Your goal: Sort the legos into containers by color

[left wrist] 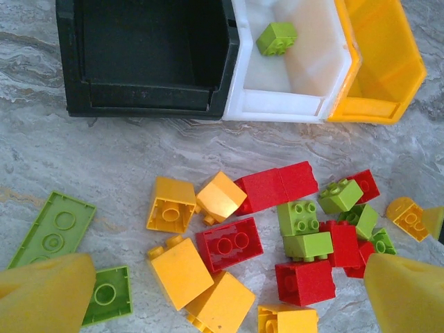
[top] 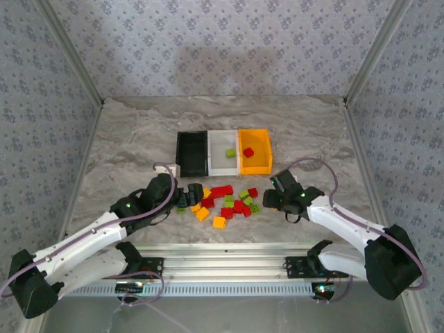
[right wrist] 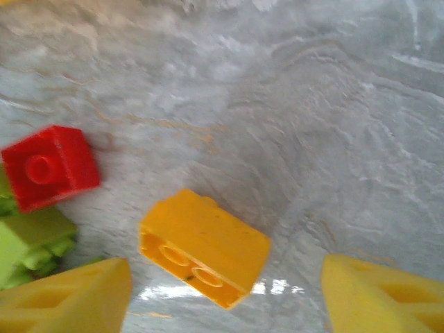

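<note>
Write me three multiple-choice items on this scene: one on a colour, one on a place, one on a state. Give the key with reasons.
1. The brick in the white bin is: A red; B lime green; C orange-yellow.
2. The binned red brick lies in: A the black bin; B the white bin; C the orange-yellow bin.
3. The right hand is: A shut on a green plate; B open, holding nothing; C shut on a bin wall.

Key: B, the left wrist view shows its lime green studs. C, the top view shows red against orange-yellow walls. B, its fingers stand wide apart, with a loose orange-yellow brick lying on the table.
</note>
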You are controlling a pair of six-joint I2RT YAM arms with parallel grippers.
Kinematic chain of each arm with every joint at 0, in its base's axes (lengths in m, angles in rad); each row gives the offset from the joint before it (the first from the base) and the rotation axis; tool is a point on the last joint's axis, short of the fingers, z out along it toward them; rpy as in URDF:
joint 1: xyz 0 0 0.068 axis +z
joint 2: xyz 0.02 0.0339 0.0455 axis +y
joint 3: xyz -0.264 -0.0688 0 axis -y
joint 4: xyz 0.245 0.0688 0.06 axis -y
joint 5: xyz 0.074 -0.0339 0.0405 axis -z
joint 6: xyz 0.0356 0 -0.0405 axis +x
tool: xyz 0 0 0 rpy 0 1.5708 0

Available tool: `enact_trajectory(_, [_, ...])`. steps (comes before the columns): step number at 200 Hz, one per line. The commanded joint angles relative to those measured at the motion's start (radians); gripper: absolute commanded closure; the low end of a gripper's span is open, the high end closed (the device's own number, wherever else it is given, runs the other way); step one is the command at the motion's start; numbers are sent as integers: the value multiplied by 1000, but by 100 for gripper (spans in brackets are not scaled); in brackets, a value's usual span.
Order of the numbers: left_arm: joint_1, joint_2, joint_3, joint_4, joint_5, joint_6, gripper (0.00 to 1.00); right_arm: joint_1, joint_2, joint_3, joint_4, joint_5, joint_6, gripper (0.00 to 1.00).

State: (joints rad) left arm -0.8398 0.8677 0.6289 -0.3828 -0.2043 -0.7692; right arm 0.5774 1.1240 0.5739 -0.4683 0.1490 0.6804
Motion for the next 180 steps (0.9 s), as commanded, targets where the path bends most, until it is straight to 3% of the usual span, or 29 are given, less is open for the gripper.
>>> enact_trajectory(1, [-2, -6, -4, -2, -27, -5, 1, -7, 42, 36, -8, -10, 8, 20])
enact_trajectory(62, [3, -17, -14, -13, -35, -8, 1, -14, 219, 78, 26, 44, 66, 20])
enact_trajectory(129, [11, -38, -17, -22, -61, -13, 0, -11, 237, 51, 77, 12, 63, 38])
enact_trajectory(180, [12, -40, -10, -60, -85, -25, 1, 2, 157, 74, 53, 17, 23, 50])
